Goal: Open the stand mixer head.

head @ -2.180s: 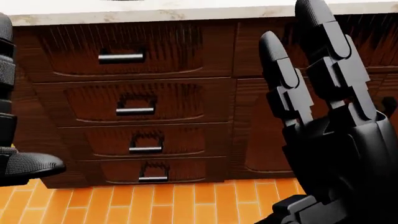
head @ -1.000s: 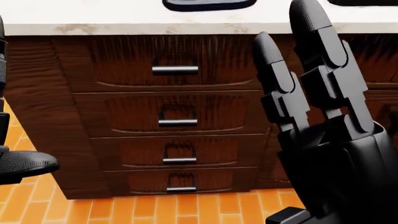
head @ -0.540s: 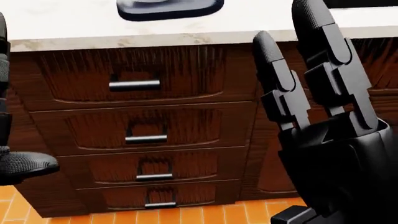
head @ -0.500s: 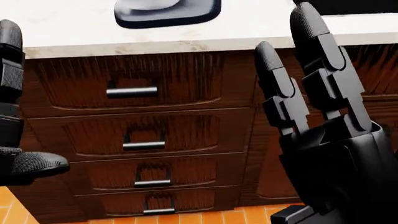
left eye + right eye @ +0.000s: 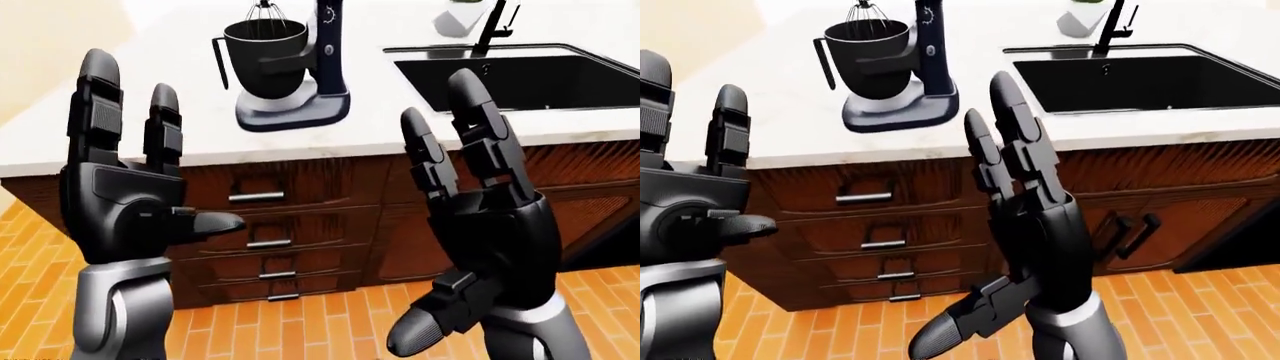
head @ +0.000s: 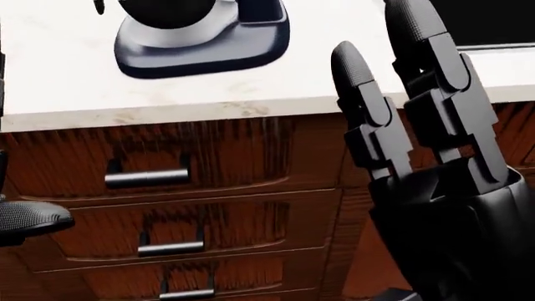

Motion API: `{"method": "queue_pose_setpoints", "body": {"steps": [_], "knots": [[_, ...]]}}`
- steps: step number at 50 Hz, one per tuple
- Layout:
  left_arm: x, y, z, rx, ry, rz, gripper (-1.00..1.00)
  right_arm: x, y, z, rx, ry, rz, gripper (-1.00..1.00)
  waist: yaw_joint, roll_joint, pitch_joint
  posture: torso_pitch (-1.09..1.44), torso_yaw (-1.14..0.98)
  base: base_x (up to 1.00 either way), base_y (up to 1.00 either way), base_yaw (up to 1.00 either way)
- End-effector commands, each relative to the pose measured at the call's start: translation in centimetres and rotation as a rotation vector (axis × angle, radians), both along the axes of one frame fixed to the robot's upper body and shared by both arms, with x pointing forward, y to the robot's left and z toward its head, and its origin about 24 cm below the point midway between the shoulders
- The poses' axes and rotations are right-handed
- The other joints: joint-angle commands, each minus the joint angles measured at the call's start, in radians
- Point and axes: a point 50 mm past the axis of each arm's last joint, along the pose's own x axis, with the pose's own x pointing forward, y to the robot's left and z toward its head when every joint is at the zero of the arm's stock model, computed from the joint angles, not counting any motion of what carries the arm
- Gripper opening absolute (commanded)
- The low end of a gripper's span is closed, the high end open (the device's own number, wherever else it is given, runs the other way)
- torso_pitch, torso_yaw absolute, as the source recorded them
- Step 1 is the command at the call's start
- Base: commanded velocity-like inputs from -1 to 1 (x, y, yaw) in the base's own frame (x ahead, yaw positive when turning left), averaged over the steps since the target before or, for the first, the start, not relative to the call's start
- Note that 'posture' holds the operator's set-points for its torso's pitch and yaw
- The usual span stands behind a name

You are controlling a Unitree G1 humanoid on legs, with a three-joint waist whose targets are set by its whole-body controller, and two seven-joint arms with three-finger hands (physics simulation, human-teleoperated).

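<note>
A dark blue stand mixer point(image 5: 325, 67) with a black bowl point(image 5: 266, 49) and a whisk stands on the white counter point(image 5: 150, 127), at the top middle of the left-eye view; its head is cut off by the top edge. Its base shows in the head view point(image 6: 201, 47). My left hand point(image 5: 130, 187) is open, fingers upright, at the left, below and short of the counter edge. My right hand point(image 5: 470, 195) is open, fingers upright, at the right, also short of the counter. Both are empty and apart from the mixer.
A black sink point(image 5: 510, 71) with a dark tap point(image 5: 490, 26) is set in the counter to the right of the mixer. Below the counter are dark wood drawers with bar handles point(image 5: 255, 197) and cupboard doors point(image 5: 1130, 225). The floor is orange brick point(image 5: 300, 330).
The camera has moved closer and tilted up: the counter edge and drawers slid down the head view, and the mixer base came into view at the top. Both hands stay raised and open.
</note>
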Motion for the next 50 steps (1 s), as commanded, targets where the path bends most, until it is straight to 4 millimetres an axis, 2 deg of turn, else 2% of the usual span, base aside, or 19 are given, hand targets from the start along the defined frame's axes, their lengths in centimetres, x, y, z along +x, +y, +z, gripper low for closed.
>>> {"method": "queue_pose_setpoints", "body": {"steps": [1, 3, 5, 8, 9, 12, 13, 17, 20, 21, 33, 34, 35, 37, 39, 43, 45, 46, 50], "knots": [[-0.54, -0.27, 0.78, 0.005, -0.057, -0.014, 1.00, -0.34, -0.20, 0.55, 0.000, -0.050, -0.020, 1.00, -0.006, -0.051, -0.008, 0.00, 0.00, 0.00, 1.00, 0.00], [-0.55, -0.29, 0.79, 0.005, -0.057, -0.014, 1.00, -0.41, -0.18, 0.58, 0.006, -0.047, -0.012, 1.00, -0.005, -0.037, 0.013, 0.00, 0.00, 0.00, 0.50, 0.00], [-0.54, -0.29, 0.77, 0.005, -0.056, -0.014, 1.00, -0.39, -0.21, 0.55, 0.010, -0.044, -0.012, 1.00, -0.010, 0.013, -0.025, 0.00, 0.00, 0.00, 0.00, 0.00], [-0.56, -0.31, 0.82, 0.005, -0.058, -0.015, 1.00, -0.53, -0.27, 0.60, 0.026, -0.047, -0.001, 1.00, -0.014, 0.074, -0.013, 0.00, 0.00, 0.00, 0.00, 0.00], [-0.55, -0.30, 0.82, 0.005, -0.058, -0.015, 1.00, -0.53, -0.27, 0.56, 0.026, -0.046, -0.003, 1.00, -0.010, 0.040, -0.020, 0.00, 0.00, 0.00, 0.00, 0.00], [-0.58, -0.31, 0.85, 0.004, -0.058, -0.015, 1.00, -0.32, -0.37, 0.41, 0.016, -0.042, -0.027, 1.00, 0.014, 0.043, -0.056, 0.00, 0.00, 0.00, 0.00, 0.19], [-0.58, -0.31, 0.86, 0.003, -0.058, -0.015, 1.00, -0.29, -0.48, 0.57, 0.022, -0.049, -0.037, 1.00, 0.024, 0.045, -0.033, 0.00, 0.00, -0.18, 0.00, 1.00], [-0.60, -0.34, 0.84, 0.004, -0.058, -0.016, 1.00, -0.35, -0.43, 0.64, 0.012, -0.064, -0.052, 1.00, 0.028, 0.036, -0.051, 0.00, 0.00, -0.19, 0.00, 1.00], [-0.58, -0.29, 0.87, 0.004, -0.058, -0.015, 1.00, -0.27, -0.46, 0.62, 0.010, -0.064, -0.057, 1.00, 0.016, -0.025, -0.028, 0.00, 0.00, 0.00, 0.00, 0.00], [-0.60, -0.31, 0.87, 0.005, -0.059, -0.015, 1.00, -0.26, -0.50, 0.64, 0.013, -0.063, -0.061, 1.00, 0.018, 0.008, -0.035, 0.00, 0.00, 0.00, 0.00, 0.00], [-0.60, -0.37, 0.89, 0.004, -0.060, -0.017, 1.00, -0.46, -0.52, 0.85, 0.026, -0.070, -0.031, 1.00, -0.006, 0.050, -0.062, 0.00, 0.00, 0.08, 0.00, 0.00], [-0.61, -0.37, 0.90, 0.004, -0.060, -0.017, 1.00, -0.47, -0.50, 0.84, 0.025, -0.070, -0.032, 1.00, -0.007, 0.046, 0.021, 0.00, 0.00, 1.00, 0.05, 0.00], [-0.62, -0.39, 0.89, 0.004, -0.060, -0.018, 1.00, -0.42, -0.48, 0.79, 0.012, -0.075, -0.043, 1.00, 0.001, 0.044, 0.046, 0.00, 0.00, 1.00, 0.05, 0.00], [-0.63, -0.40, 0.89, 0.004, -0.060, -0.018, 1.00, -0.51, -0.41, 0.79, 0.007, -0.079, -0.042, 1.00, 0.000, 0.036, 0.040, 0.00, 0.00, 0.30, 0.00, 0.00], [-0.65, -0.40, 0.91, 0.005, -0.061, -0.018, 1.00, -0.51, -0.41, 0.78, 0.010, -0.078, -0.042, 1.00, -0.010, 0.021, -0.033, 0.00, 0.00, 0.00, 0.00, 0.00], [-0.67, -0.37, 0.96, 0.004, -0.062, -0.018, 1.00, -0.77, -0.37, 0.85, 0.026, -0.078, -0.005, 1.00, -0.012, 0.051, -0.045, 0.00, 0.00, 0.07, 0.00, 0.00], [-0.67, -0.36, 0.97, 0.004, -0.063, -0.018, 1.00, -0.72, -0.40, 0.91, 0.022, -0.083, -0.021, 1.00, -0.009, 0.046, 0.024, 0.00, 0.00, 0.65, 0.00, 0.00], [-0.67, -0.34, 0.99, 0.004, -0.063, -0.018, 1.00, -0.63, -0.40, 0.86, 0.017, -0.080, -0.027, 1.00, -0.010, 0.058, 0.026, 0.00, 0.00, 0.34, 0.00, 0.00], [-0.64, -0.34, 0.96, 0.004, -0.062, -0.019, 1.00, -0.65, -0.34, 0.86, 0.010, -0.086, -0.037, 1.00, -0.002, 0.053, -0.030, 0.00, 0.00, 0.12, 0.00, 0.00]]}}
